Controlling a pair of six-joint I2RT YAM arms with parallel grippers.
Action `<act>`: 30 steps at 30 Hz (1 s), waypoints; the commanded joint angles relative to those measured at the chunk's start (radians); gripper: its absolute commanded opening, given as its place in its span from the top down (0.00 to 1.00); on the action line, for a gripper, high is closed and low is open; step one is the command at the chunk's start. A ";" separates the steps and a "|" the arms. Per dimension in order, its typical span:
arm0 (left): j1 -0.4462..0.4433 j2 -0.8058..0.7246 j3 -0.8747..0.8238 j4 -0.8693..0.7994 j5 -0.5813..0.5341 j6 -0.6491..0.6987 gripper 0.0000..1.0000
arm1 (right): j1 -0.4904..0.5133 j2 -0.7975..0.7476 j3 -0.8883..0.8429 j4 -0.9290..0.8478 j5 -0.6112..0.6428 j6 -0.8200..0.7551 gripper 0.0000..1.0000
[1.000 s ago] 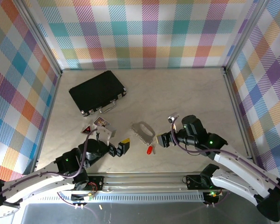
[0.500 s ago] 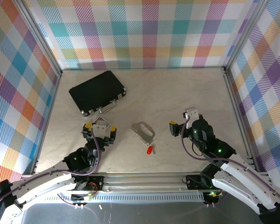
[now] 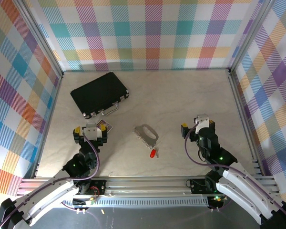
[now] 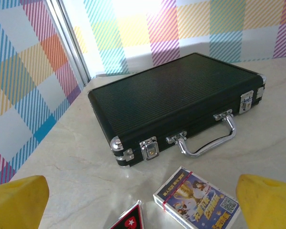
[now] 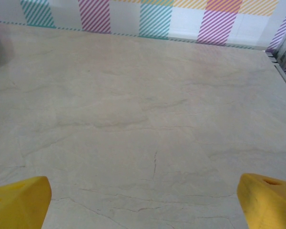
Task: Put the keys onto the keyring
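The tiny red-headed key (image 3: 153, 153) lies on the table at centre front. Just behind it lies the silvery oval keyring (image 3: 146, 133) with its jagged strip, touching or nearly touching the key. My left gripper (image 3: 90, 130) stands open to the left of them, well apart, and faces the black case. In the left wrist view its yellow fingertips (image 4: 16, 202) sit wide apart with nothing between them (image 4: 143, 212). My right gripper (image 3: 197, 123) is open to the right of the ring. It looks over bare table (image 5: 143, 210), its fingertips (image 5: 269, 198) spread wide.
A black case (image 3: 99, 93) with a metal handle (image 4: 209, 140) lies at the back left. A deck of cards (image 4: 198, 200) and a black triangular item (image 4: 128, 220) lie just ahead of the left gripper. Plaid walls enclose the table.
Both grippers have drawn away from the key and ring. The left one swung leftward to face the case. The right one moved right and turned toward the far wall.
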 commanded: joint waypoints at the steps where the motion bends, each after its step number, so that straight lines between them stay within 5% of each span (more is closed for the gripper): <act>1: 0.023 -0.028 -0.028 0.020 -0.007 0.001 0.00 | -0.016 -0.014 -0.031 0.044 0.024 -0.022 0.01; 10: 0.055 -0.041 -0.059 0.033 -0.056 -0.037 0.00 | -0.043 -0.059 -0.103 0.087 0.067 -0.063 0.01; 20: 0.104 -0.030 -0.060 0.040 0.023 -0.038 0.00 | -0.087 -0.090 -0.186 0.144 0.055 -0.063 0.01; 30: 0.170 0.013 -0.063 0.093 0.097 -0.046 0.00 | -0.155 0.059 -0.173 0.228 -0.018 -0.057 0.01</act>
